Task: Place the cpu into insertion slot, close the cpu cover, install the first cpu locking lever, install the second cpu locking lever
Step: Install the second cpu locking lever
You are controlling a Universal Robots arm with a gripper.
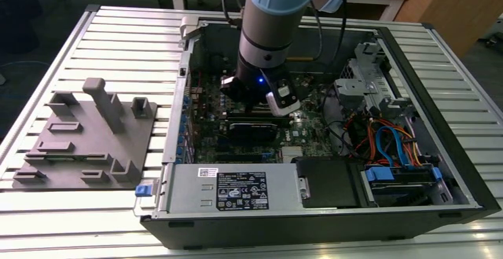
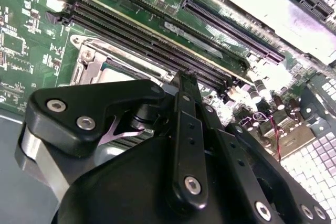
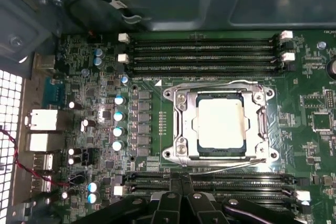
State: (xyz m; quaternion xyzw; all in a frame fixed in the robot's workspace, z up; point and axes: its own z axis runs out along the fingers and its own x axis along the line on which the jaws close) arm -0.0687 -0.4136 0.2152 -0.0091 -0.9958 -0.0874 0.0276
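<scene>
In the first wrist view the cpu point(image 3: 220, 123), with its pale silvery top, sits flat in the insertion slot point(image 3: 181, 129) on the green board. The cpu cover point(image 3: 261, 124) lies down around it as a silvery frame. Thin wire levers point(image 3: 215, 84) run along two opposite sides of the socket; I cannot tell if they are latched. My gripper point(image 3: 180, 179) hovers just off one side of the socket, over the memory slots, fingers together and holding nothing. In the second wrist view the black gripper point(image 2: 185, 80) hides most of the socket point(image 2: 97, 61).
Long black memory slots point(image 3: 202, 51) flank the socket on two sides. In the exterior view the arm point(image 1: 271, 41) reaches down into the open computer case point(image 1: 440, 153). Cables point(image 1: 385, 141) and a drive cage lie toward the exterior view's right, and a grey fixture plate point(image 1: 86, 141) toward its left.
</scene>
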